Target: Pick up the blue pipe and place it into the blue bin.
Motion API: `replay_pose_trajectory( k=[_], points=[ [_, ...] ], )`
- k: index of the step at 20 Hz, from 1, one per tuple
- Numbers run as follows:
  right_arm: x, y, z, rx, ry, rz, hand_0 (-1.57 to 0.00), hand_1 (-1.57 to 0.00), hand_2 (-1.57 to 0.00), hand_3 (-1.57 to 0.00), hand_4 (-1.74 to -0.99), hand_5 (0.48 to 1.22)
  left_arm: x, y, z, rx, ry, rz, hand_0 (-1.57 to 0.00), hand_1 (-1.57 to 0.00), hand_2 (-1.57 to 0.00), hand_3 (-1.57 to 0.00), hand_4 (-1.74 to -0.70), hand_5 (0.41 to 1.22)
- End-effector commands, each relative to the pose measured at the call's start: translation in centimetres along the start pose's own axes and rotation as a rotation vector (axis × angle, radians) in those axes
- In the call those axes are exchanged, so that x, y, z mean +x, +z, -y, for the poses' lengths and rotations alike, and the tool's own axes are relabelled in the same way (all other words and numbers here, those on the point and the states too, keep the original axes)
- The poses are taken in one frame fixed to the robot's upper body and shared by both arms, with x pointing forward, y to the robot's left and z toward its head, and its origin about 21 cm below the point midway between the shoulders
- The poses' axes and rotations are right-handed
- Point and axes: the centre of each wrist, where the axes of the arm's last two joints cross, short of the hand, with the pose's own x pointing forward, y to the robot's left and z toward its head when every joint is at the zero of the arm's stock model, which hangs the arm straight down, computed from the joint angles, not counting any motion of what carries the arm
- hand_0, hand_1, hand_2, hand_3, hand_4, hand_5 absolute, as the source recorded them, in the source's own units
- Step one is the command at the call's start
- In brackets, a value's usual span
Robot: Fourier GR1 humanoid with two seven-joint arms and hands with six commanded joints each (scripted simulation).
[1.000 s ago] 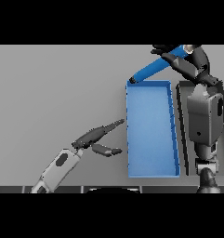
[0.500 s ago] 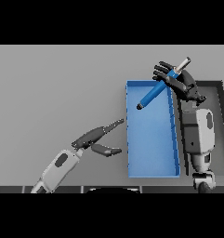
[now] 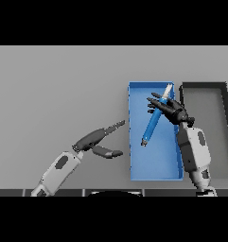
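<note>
Part of the blue pipe (image 3: 153,122) is covered by the right hand (image 3: 171,111), so the stretch under the palm cannot be seen, and whether the pipe's lower tip touches the floor of the blue bin (image 3: 155,165) or hangs just above it cannot be told. The pipe's upper tip appears pale rather than blue. A dark tray (image 3: 218,142) just beside the bin, on the robot's right, is cut off at the picture's right edge, and its near corner is hidden behind the right forearm.

Everything is carried by a plain grey counter (image 3: 58,90), which fills the view up to the far edge; nothing of a room beyond it is shown.

One pipe, one bin and one tray are counted, along with two hands. The pipe is seen tilted over the bin, its upper end near the bin's far right corner and its lower end over the bin's middle. The right hand's fingers are spread around the pipe's upper half (how firmly it is gripped is hard to make out). The left hand (image 3: 94,141) is held over the counter just left of the bin, fingers straight and pointing toward the bin's wall, thumb apart below them, nothing held.
</note>
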Motion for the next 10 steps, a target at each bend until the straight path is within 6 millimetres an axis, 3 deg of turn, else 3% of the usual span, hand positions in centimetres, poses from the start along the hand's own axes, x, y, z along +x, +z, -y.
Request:
replay_pose_trajectory(
  k=[1, 3, 5, 8, 10],
  points=[
    [-0.3, -0.3, -0.2, -0.012, -0.012, -0.051, -1.31, -1.17, -1.11, -0.90, -1.503, 1.150, 0.1, -0.1, -0.2, 0.003, -0.003, 0.002, 0.00, 0.00, 0.00, 0.00, -0.89, 0.453],
    [-1.2, -1.0, 0.2, -0.039, -0.024, -0.152, -0.84, -0.75, -0.71, -0.57, -1.392, 1.176, 0.0, -0.2, 0.3, 0.001, -0.006, 0.012, 0.00, 0.00, 0.00, 0.00, -0.89, 0.453],
    [-1.8, -1.4, 0.4, -0.006, 0.033, -0.263, -0.53, -0.48, -0.46, -0.37, -1.285, 1.141, -0.2, -0.3, 0.3, 0.007, 0.000, -0.003, 0.00, 0.00, 0.00, 0.00, -0.89, 0.453],
    [-2.0, -1.1, -0.1, 0.016, 0.201, -0.320, -0.27, -0.24, -0.23, -0.19, -1.179, 0.975, 0.0, -0.4, 0.1, 0.006, 0.000, 0.004, 0.00, 0.00, 0.00, 0.00, -0.89, 0.454],
    [-2.2, -1.3, -0.7, 0.022, 0.298, -0.320, -0.17, -0.16, -0.15, -0.12, -1.149, 0.887, 0.2, -0.4, 0.8, 0.000, 0.003, 0.017, 0.00, 0.00, 0.00, 0.00, -0.90, 0.451]
  ],
)
